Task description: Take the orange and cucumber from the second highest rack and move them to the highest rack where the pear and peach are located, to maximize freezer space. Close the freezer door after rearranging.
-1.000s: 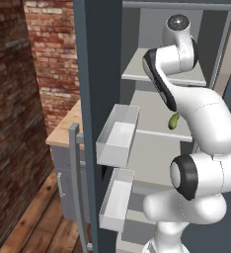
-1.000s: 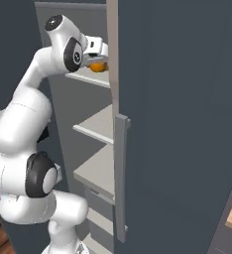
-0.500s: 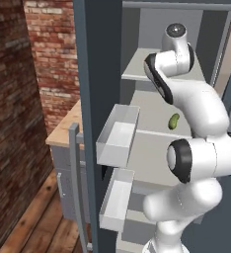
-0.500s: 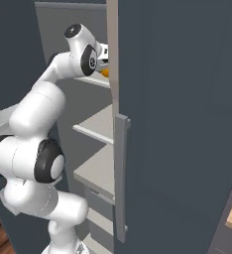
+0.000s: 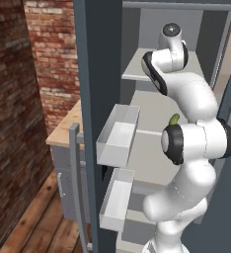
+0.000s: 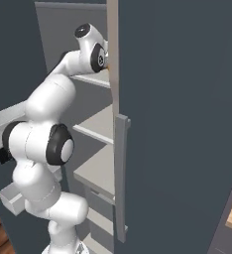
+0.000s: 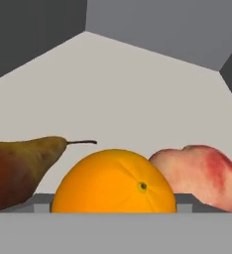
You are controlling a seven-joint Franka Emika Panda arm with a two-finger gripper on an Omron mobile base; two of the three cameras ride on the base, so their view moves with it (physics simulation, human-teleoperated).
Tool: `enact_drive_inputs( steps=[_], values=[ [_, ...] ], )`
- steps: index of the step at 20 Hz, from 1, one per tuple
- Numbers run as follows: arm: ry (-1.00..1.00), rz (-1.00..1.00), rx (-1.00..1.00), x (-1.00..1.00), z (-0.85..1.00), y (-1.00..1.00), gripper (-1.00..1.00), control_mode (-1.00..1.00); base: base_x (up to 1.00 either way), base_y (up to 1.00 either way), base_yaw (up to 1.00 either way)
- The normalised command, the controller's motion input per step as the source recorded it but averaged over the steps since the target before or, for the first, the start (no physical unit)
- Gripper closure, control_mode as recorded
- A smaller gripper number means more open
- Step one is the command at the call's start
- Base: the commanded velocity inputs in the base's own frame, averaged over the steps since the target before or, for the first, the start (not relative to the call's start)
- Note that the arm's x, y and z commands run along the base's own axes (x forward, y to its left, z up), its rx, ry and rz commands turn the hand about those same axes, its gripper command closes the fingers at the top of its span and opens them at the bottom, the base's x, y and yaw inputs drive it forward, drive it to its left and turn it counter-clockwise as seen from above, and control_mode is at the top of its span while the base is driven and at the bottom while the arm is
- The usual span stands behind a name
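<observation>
Fruit count: you have one orange [image 7: 114,181], one pear [image 7: 20,171] and one peach [image 7: 201,175] on the top rack [image 7: 118,99]; one cucumber [image 5: 173,119] sits on the rack below.
Claw: right behind the orange; fingertips hidden, so you cannot tell its spread or grip.
Freezer door [image 6: 177,124]: open.

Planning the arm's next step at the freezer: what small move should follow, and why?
Probably set the orange down and let go. In the hand view it sits right before the hand, between the pear and peach on the top rack, so it looks delivered. The cucumber still waits on the rack below.
</observation>
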Motion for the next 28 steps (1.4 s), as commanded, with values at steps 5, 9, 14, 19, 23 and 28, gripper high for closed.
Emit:
enact_drive_inputs(
  steps=[5, 9, 14, 19, 23, 28],
  values=[
    [0.0, 0.02, 0.0, 0.29, -0.48, -0.19, -1.0, -1.0, 0.0, 0.0, 0.0],
    [0.0, 0.0, 0.0, 0.05, -0.42, -0.09, -1.0, -1.0, 0.0, 0.0, 0.0],
    [0.0, 0.0, 0.0, -0.03, -0.19, 0.0, -1.0, -1.0, 0.0, 0.0, 0.0],
    [0.0, 0.0, 0.0, -0.32, -0.03, 0.0, -1.0, -1.0, 0.0, 0.0, 0.0],
    [-0.12, 0.0, 0.0, -0.58, 0.0, 0.01, -1.0, -1.0, 0.0, 0.0, 0.0],
    [-0.27, 0.0, 0.0, -0.88, 0.0, 0.15, -1.0, -1.0, 0.0, 0.0, 0.0]
  ],
)
